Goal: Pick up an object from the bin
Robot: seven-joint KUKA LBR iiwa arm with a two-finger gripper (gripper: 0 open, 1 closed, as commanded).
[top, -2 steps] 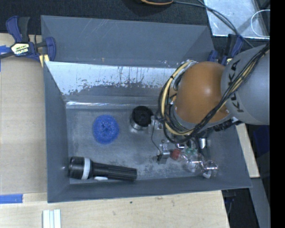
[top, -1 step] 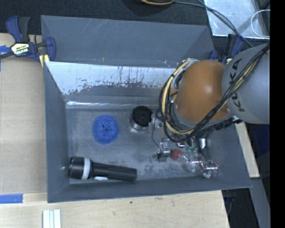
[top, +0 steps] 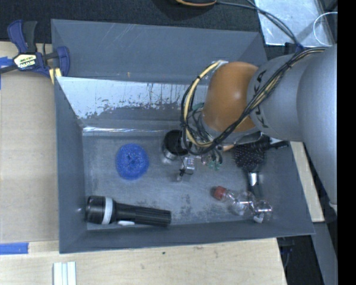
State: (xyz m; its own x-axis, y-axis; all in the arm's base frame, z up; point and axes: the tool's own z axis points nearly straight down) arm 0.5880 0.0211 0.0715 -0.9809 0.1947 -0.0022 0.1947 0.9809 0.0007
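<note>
Camera view showed the arm reaching in from the right, with its orange cover (top: 228,97) and looped cables (top: 193,108) hanging over the middle of the grey bin (top: 71,177). The gripper (top: 187,166) sat low over the bin floor near the centre. Whether the claw stood wide or narrow could not be told, because the wrist and cables hid most of it, and nothing could be seen held in it. A small black round thing (top: 173,142) lay just beside it on the far left, the closest candidate. A blue round pad (top: 132,161) lay further left, apart from the rest. A black bristled brush (top: 249,158) lay to the right, and a clear piece with a red end (top: 240,202) lay near right. A long black torch-like cylinder (top: 127,212) rested along the near wall. The main risk, as I judged it, was the claw closing on bare floor between the things. It might also nudge the small black round thing aside, since that thing looked likely to roll. The dangling cables might also catch the brush.
</note>
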